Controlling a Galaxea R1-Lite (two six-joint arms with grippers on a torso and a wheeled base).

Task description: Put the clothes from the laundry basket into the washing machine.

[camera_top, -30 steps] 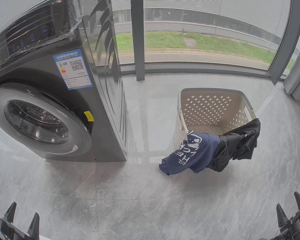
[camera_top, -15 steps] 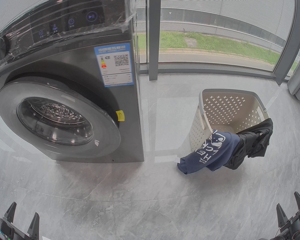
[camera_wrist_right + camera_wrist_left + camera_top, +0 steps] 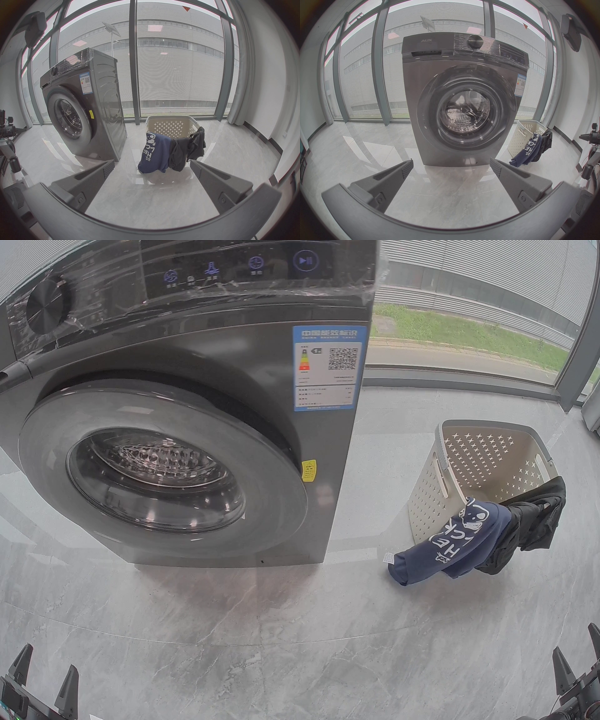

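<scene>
Left claw [image 3: 45, 671] and right claw [image 3: 575, 646], both released and holding nothing, sit low over the floor [image 3: 281, 646], one at each near corner of the head view. Ahead of the left claw stands the washing machine [image 3: 187, 396], its round door [image 3: 156, 477] shut, glass facing the robot; in the left wrist view the door lies straight ahead between the parted fingers. Ahead of the right claw, and somewhat toward the robot's midline, stands the laundry basket [image 3: 494, 427], on the floor to the right of the machine and apart from it. Two garments hang over the basket's near rim, side by side: a blue garment [image 3: 459, 546] on the machine side, its long axis running from the rim down the outer wall, its lower end at or close to the floor; and a black garment [image 3: 537, 515] bunched on the rim at the near-right corner, touching the blue one. In the right wrist view both garments lie directly ahead between the open fingers. Judged relation: the clothes lie forward of the right claw, well apart from it, and the right arm is the nearer; the left arm is the nearer to the door, which probably must be opened before anything goes in.
</scene>
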